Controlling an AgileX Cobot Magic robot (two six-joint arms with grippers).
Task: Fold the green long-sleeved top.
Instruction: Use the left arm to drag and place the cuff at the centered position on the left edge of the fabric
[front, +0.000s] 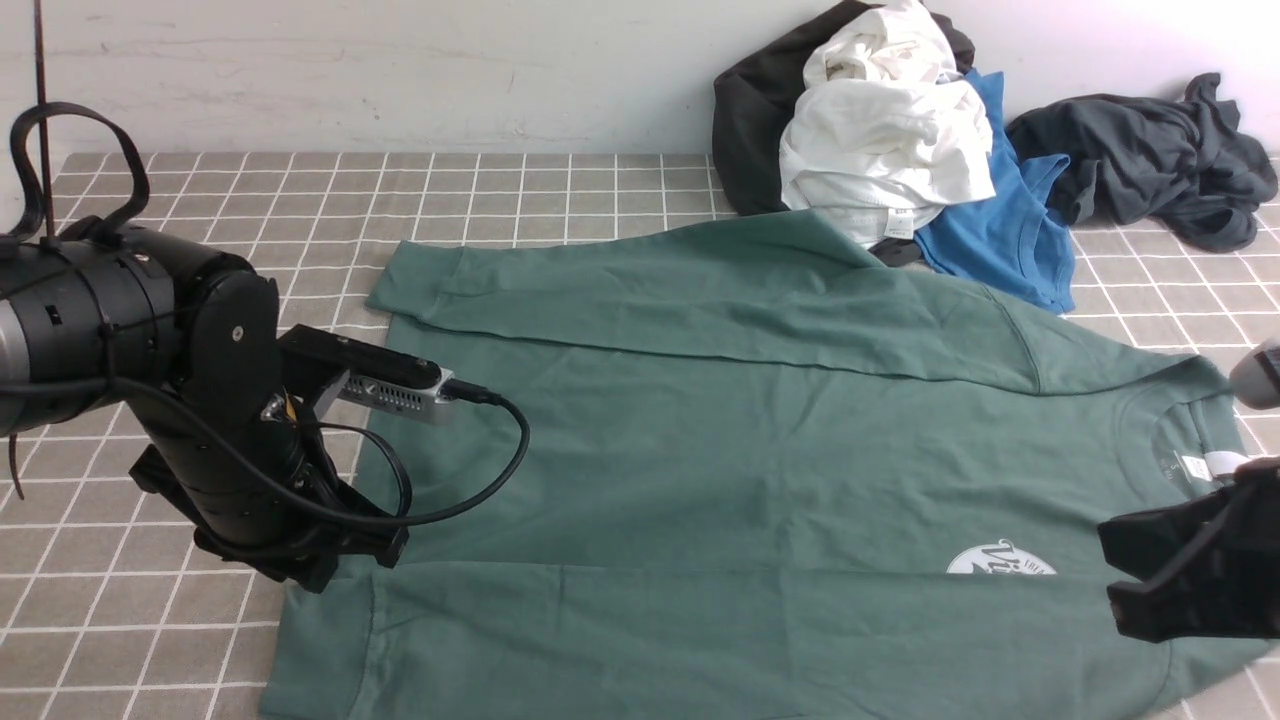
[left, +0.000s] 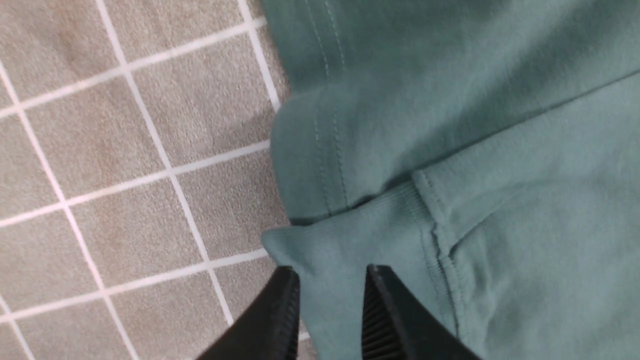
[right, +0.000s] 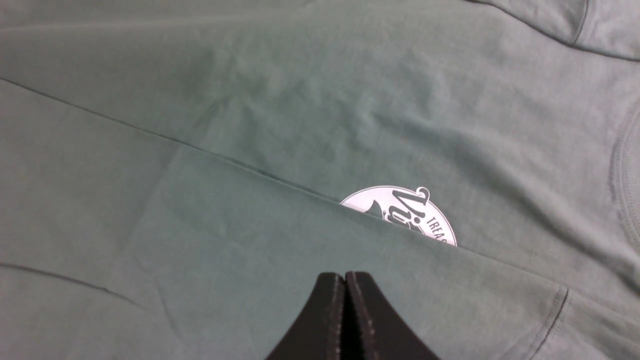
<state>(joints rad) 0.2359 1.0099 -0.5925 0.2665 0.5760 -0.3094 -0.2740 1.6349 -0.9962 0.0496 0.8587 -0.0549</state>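
Seemingly halfway: left tool (left: 331, 274) stands spread at a cuff (left: 350, 232), gripping nothing. The top (front: 700, 440) lies flat on the desk (front: 560, 190), its 2 sleeves (front: 700, 290) folded across it; the main folds remain. Right tool (right: 345, 280), pressed together, hovers near the logo (right: 400, 215).

Plain white wall (front: 400, 60) at back. Grey cloth (front: 200, 200) with white grid lines runs up to the wall. Even light.
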